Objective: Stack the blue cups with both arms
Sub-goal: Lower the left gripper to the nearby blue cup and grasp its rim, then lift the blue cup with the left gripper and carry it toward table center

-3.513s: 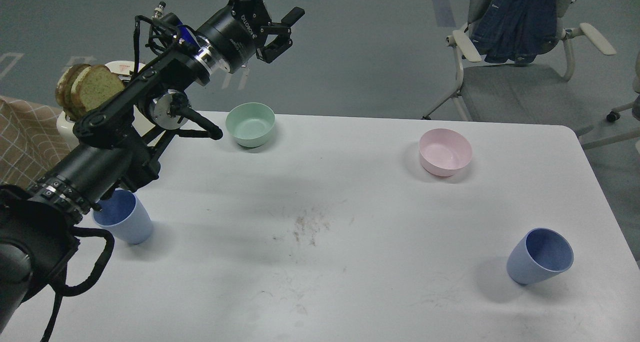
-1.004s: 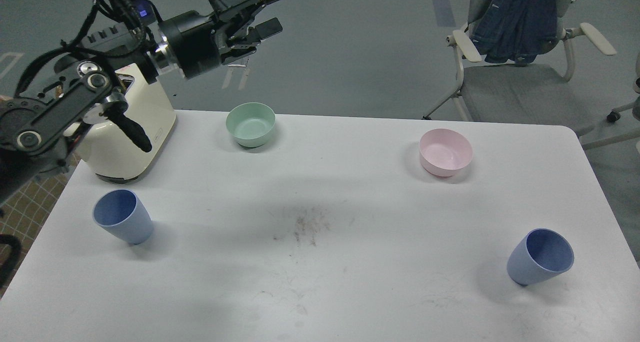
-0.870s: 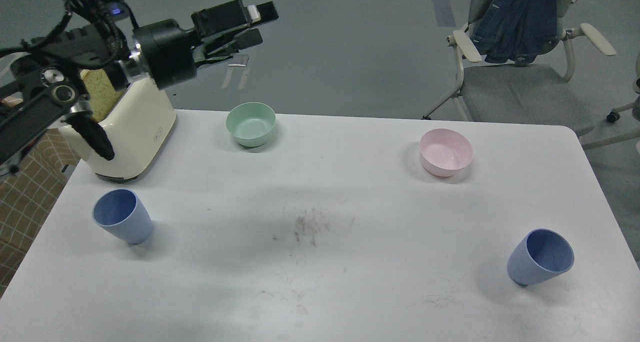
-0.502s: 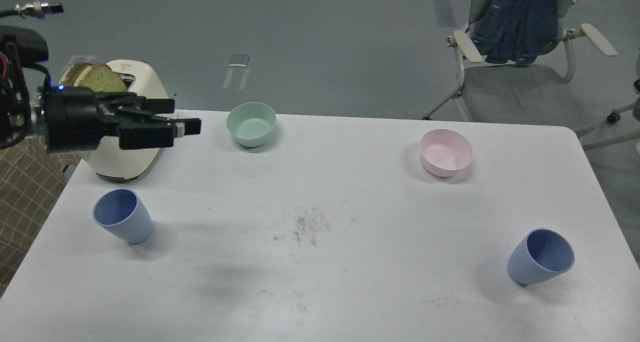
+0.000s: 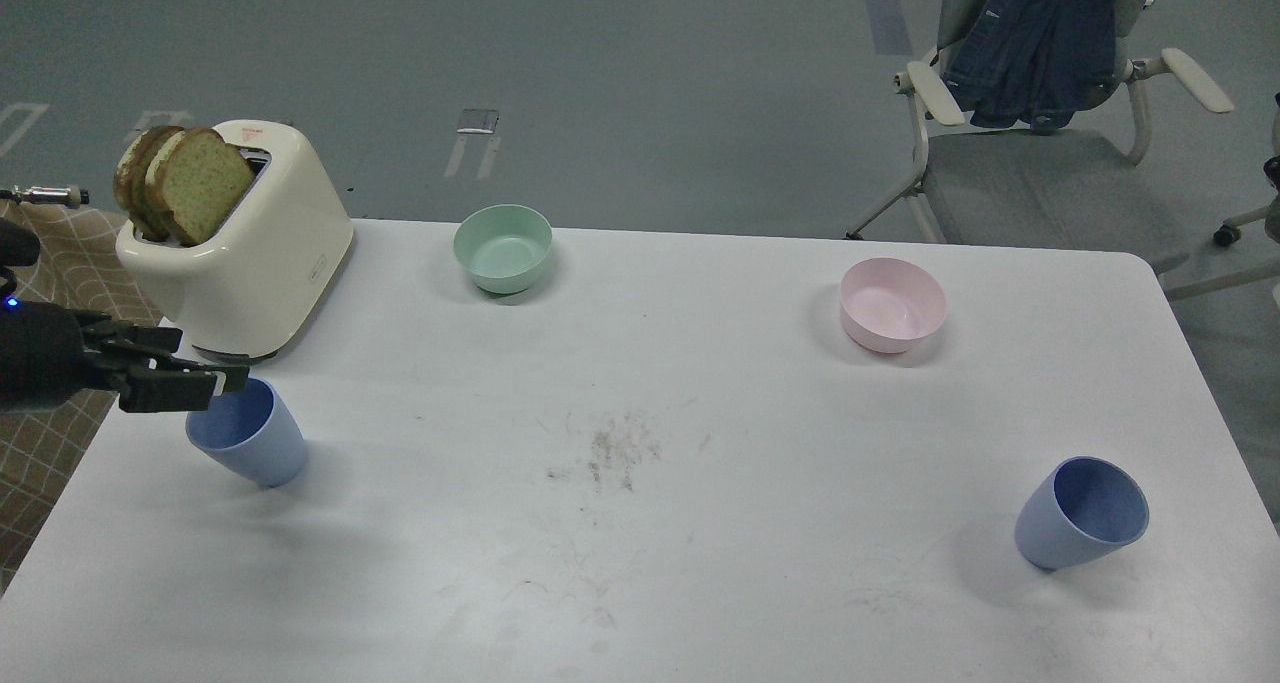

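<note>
Two upright blue cups (image 5: 247, 445) (image 5: 1081, 512); left gripper (image 5: 215, 381), seemingly open, overlaps one's rim.

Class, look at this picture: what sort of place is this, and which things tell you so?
Probably a robot test lab or office room, not a home kitchen: a plain white table on a grey marked floor, an office chair with a jacket over it, and a black robot gripper reaching in.

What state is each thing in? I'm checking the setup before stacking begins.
Left blue cup: upright, empty, ungrasped.
Right blue cup: upright, empty, untouched.
Green bowl: upright, empty.
Pink bowl: upright, empty.
Toaster: bread sticking up.
Left gripper: still above left cup's rim.
</note>
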